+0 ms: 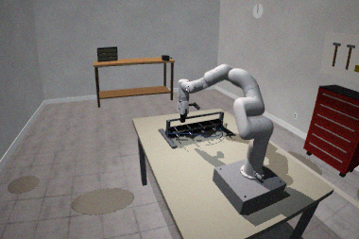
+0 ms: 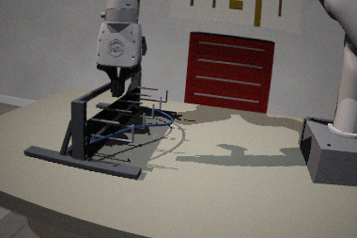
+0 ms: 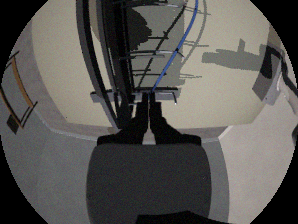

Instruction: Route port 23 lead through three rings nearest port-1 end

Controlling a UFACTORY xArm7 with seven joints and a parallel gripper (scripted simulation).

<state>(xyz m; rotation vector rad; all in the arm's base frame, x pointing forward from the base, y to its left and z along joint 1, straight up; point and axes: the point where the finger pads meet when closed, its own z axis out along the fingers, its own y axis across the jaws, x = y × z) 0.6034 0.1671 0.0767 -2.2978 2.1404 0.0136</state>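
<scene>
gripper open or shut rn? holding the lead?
Shut, holding nothing. In the wrist view the gripper fingertips meet above the rack; the blue lead lies apart.

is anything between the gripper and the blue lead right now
Yes. The shut, empty gripper sits at the top rail of the dark grey rack. The thin blue lead runs lower, among the cable manager's thin grey rings, so rail and rings crowd a straight descent.

Closed pincer [image 3: 149, 106] above the rack [image 3: 123, 43] and blue lead [image 3: 189, 23].
</scene>
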